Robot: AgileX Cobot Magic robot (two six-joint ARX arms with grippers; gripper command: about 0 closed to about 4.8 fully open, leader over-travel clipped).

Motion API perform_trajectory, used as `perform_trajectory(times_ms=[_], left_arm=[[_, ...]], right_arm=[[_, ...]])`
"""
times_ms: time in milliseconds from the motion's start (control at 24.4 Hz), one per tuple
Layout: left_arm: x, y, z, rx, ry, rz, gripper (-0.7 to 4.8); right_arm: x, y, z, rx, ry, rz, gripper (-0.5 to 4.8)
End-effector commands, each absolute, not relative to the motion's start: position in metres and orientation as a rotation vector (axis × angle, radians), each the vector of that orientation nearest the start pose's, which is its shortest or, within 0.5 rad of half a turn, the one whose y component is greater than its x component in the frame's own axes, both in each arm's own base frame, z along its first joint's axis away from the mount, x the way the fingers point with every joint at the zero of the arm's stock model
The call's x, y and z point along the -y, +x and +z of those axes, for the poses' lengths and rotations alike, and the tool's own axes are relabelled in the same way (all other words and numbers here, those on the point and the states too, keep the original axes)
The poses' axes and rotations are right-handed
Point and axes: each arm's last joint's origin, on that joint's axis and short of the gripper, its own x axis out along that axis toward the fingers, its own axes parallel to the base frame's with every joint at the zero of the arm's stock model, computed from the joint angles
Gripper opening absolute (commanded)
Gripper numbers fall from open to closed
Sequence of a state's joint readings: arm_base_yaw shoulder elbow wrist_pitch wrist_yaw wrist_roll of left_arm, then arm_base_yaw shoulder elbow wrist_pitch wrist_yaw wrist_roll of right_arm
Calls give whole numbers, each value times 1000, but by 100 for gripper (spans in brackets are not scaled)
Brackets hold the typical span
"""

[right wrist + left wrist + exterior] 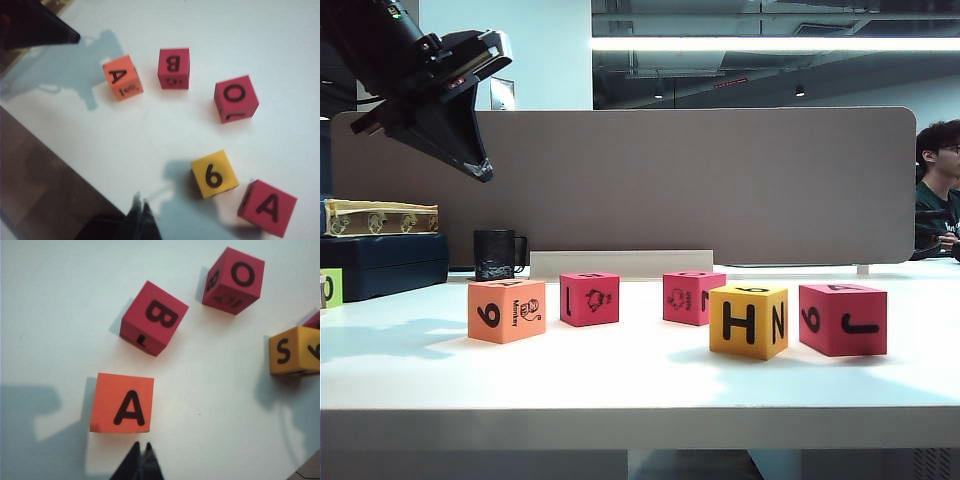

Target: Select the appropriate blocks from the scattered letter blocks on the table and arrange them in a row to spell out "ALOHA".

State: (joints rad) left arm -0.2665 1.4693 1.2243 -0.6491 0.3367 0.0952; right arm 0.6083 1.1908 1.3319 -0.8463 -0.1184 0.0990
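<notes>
Six letter blocks, counting the green one at the exterior view's left edge, standing on the white bench point(620, 375), none touching another; positions taken from the yellow block point(749, 320), in exterior-view order.

Far left of it: orange block point(506, 310), "9" and a monkey drawing on the camera-side faces, "A" on top per left wrist view point(123, 403).

Left of it, set further back: pink-red block point(589, 298), animal drawing in front, "B" on top point(154, 317).

Just left of it and behind: second pink-red block point(693, 296), "O" on top point(233, 280).

Yellow block itself: "H" and "N" on the camera-side faces, "6" on top in right wrist view point(214, 174).

Just right of it, apart by a narrow gap: third pink-red block point(842, 318), "6" and "J" on the sides, "A" on top point(267, 207).

Left gripper point(477, 168) raised high above the bench, far left of the yellow block, above the orange one; jaws clenched, nothing grasped; same gripper point(140, 450) seen tip-together in left wrist view.

Right gripper point(140, 203) outside the exterior view; jaws clenched and bare, held above the bench near its edge, near the yellow block.
</notes>
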Motion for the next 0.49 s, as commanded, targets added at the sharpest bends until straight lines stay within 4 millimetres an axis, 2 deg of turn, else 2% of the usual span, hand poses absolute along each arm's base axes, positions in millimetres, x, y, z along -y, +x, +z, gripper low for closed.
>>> perform_trajectory(times_ms=[41, 493], left_arm=[[90, 292, 293, -865, 63, -612, -6], [91, 293, 298, -835, 99, -652, 7]], right_arm=[[-132, 186, 390, -693, -83, 653, -4], [-131, 185, 384, -751, -128, 627, -4]])
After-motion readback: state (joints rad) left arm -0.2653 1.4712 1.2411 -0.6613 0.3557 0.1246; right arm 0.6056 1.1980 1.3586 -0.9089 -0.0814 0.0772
